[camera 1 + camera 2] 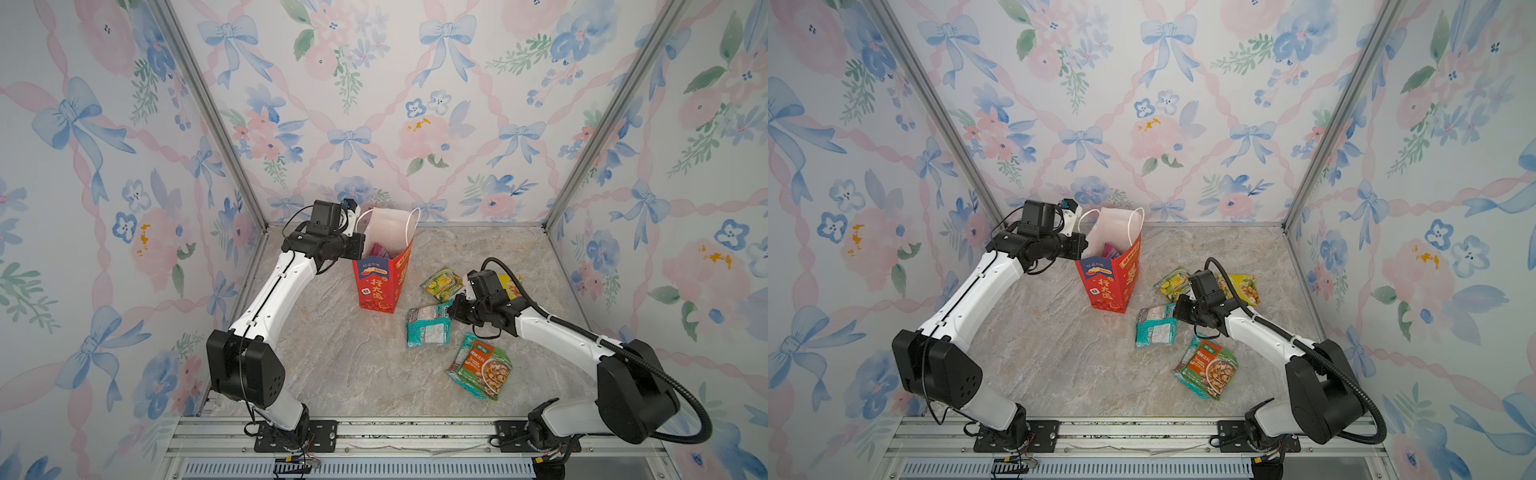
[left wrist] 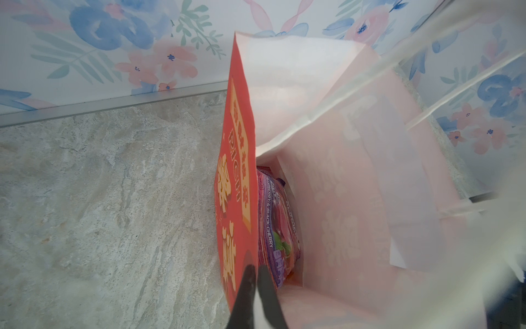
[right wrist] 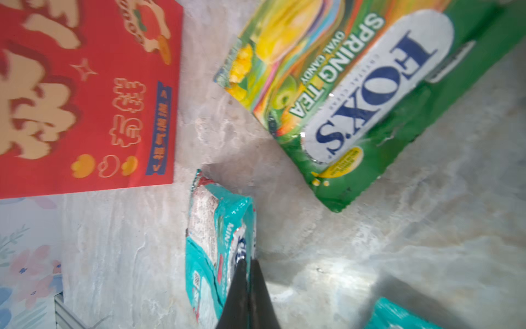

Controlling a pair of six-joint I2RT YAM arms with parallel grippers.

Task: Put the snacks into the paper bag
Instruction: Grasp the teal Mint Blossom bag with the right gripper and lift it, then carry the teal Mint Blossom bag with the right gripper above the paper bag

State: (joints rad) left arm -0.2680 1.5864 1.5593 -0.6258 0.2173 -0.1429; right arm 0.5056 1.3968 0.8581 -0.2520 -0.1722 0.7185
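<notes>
The teal packet (image 3: 219, 250) lies on the worktop (image 1: 332, 353) near the red paper bag (image 1: 380, 286), its edge pinched in the right hand (image 3: 247, 265). Lift it clear of the green FOX'S packet (image 3: 355, 108) before swinging over. The left hand (image 2: 254, 273), pressed together on the bag's wall, should keep the mouth open and upright.

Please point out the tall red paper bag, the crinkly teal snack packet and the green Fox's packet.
Tall red paper bag (image 1: 376, 286): top view, red front panel.
Crinkly teal snack packet (image 1: 428, 328): top view, middle.
Green Fox's packet (image 3: 370, 94): right wrist view, white logo.
</notes>
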